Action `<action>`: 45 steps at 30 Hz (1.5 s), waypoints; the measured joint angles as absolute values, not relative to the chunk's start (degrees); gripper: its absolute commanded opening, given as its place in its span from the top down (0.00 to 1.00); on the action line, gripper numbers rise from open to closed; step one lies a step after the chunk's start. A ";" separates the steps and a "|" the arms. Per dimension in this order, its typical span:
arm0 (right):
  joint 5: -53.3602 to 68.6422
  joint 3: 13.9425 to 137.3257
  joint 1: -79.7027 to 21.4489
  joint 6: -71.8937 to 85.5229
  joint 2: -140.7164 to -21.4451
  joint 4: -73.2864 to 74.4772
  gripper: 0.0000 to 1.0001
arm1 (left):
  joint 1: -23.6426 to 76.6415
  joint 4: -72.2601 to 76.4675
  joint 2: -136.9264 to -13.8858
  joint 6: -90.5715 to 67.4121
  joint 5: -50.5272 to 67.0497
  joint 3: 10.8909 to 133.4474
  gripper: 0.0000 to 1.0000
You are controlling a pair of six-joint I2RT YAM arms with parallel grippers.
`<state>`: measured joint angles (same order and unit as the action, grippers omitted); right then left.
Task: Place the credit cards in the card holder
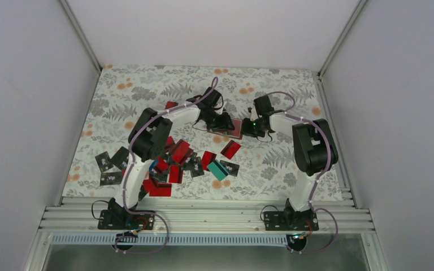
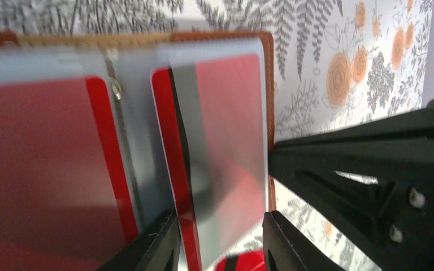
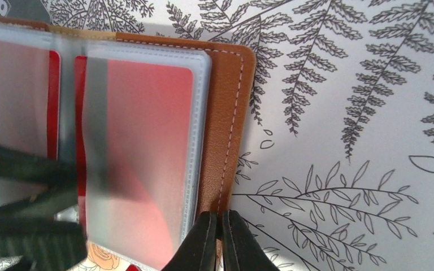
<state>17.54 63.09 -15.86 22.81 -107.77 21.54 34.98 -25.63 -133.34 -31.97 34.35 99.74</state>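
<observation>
Open card holder (image 3: 226, 107) lying flat toward the far middle of the flower-printed counter (image 1: 147, 90), between the two arms. We see two clear pockets (image 2: 141, 68), and each already shows a red card behind its grey film, so we judge the filling under way but far from finished. Most of the credit cards (image 1: 172, 164) lie loose in an overlapping heap of red and black near the left arm's base, well apart from the holder. A teal card (image 1: 216, 170) and a lone red card (image 1: 230, 149) lie nearer to it.

The left pincer (image 2: 220, 251) stands spread over the lower end of the right-hand pocket with nothing held between its fingers. The right pincer (image 3: 219, 240) is pressed together at the holder's brown stitched border; we cannot tell whether leather is nipped between the fingers or merely pinned.

Obstacles, in our judgement: the heaped cards overlap, so single ones will be hard to lift. The left arm reaches across that heap, and both pincers crowd the same side of the holder. White walls (image 1: 28, 84) enclose the counter, and a metal rail (image 1: 203, 217) carries the arm bases
</observation>
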 measured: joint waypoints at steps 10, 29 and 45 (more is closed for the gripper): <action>17.67 62.96 -15.99 22.65 -107.77 21.19 0.93 | 35.53 -30.06 -122.69 -30.52 29.65 94.41 0.25; 18.00 62.81 -16.01 22.37 -107.77 20.80 0.93 | 31.40 -33.15 -121.05 -10.44 6.94 89.78 0.52; 18.22 62.78 -16.01 22.22 -107.77 20.80 0.93 | 31.62 -34.74 -126.26 -1.04 1.63 94.28 0.48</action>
